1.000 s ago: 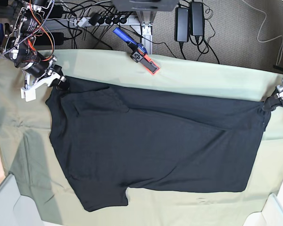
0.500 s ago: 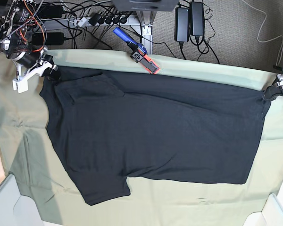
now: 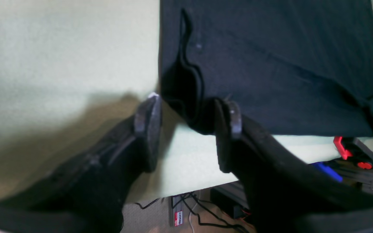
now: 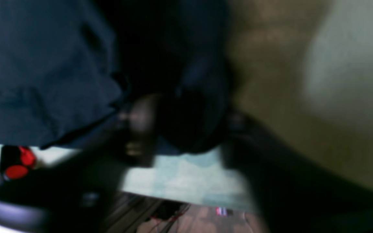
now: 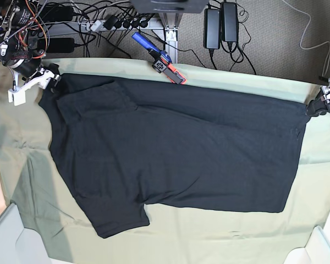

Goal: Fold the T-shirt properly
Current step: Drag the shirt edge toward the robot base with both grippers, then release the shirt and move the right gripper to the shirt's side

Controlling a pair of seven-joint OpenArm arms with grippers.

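Base view: shirt [image 5: 176, 154] lying flat on the cloth [image 5: 22, 165], a gripper at each far corner.

Only one sleeve shows and the body looks folded in half lengthwise, plain side up, so at least one fold is made and the rest of the folding remains. Left gripper [image 3: 189, 129] has its jaws parted, with a bunched shirt corner lying loose between them rather than pinched. Right gripper [image 4: 186, 129] is blurred; its jaws seem to stand apart around a dark lump of fabric, though I cannot tell whether they have let go. The shirt's far edge runs close to the table's back edge, touching or nearly touching the clamp [image 5: 168, 66] there. Bare cloth along the near side and both ends leaves room to work.
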